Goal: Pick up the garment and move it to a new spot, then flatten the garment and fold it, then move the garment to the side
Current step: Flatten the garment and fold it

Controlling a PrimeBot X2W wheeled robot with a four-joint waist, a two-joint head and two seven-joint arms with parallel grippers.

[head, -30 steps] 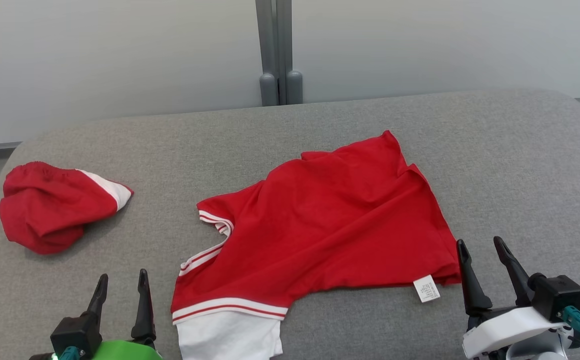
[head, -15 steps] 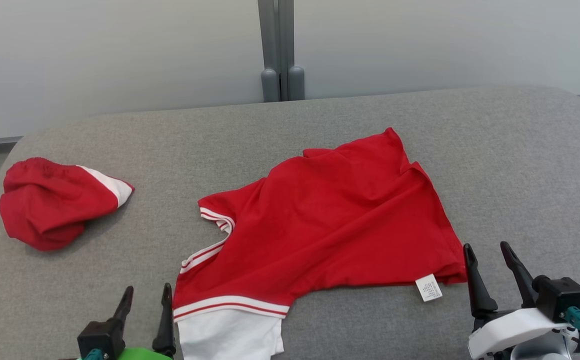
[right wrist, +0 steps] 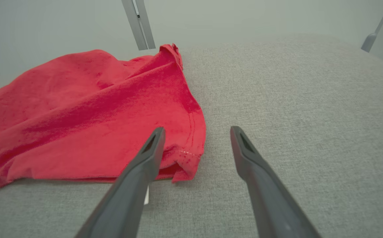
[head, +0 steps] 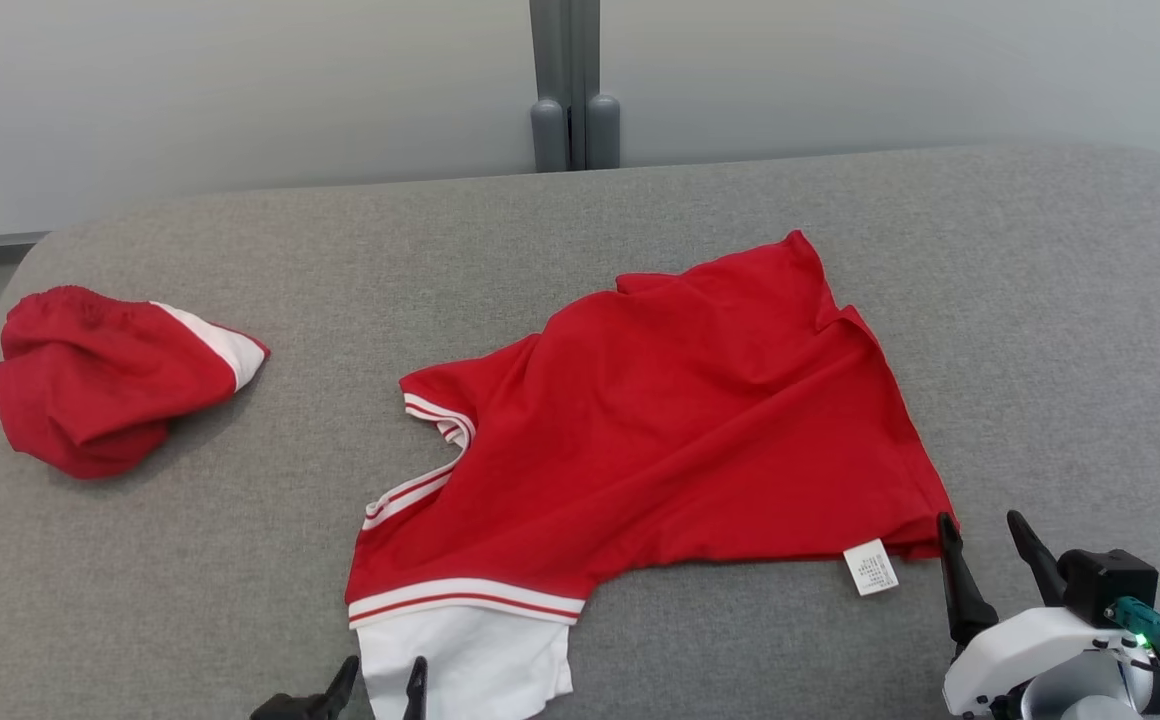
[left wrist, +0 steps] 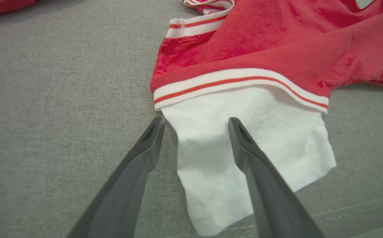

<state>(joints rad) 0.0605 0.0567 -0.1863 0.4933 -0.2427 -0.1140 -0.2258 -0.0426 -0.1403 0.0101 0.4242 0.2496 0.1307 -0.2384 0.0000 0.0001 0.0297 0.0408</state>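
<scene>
two sets of jaws stand wide open and neither holds anything. the red garment [head: 680, 440] lies spread near the middle of the grey padded surface [head: 240, 560], loosely opened out but rumpled, with one far edge turned over on itself and its care label [head: 871, 567] showing at the near hem. the left gripper [left wrist: 195, 119] sits low at the white part [left wrist: 244, 148] beyond the striped band, one finger at its edge and one over it (contact cannot be judged). the right gripper [right wrist: 197, 129] brackets the near right hem corner. a second red-and-white bundle [head: 90, 400] rests well apart at the far left. whether the move to a new spot is done cannot be told from this. flattening looks like the step in hand, with both arms placed to take opposite ends. the fold and the shift to the side are not yet begun.
</scene>
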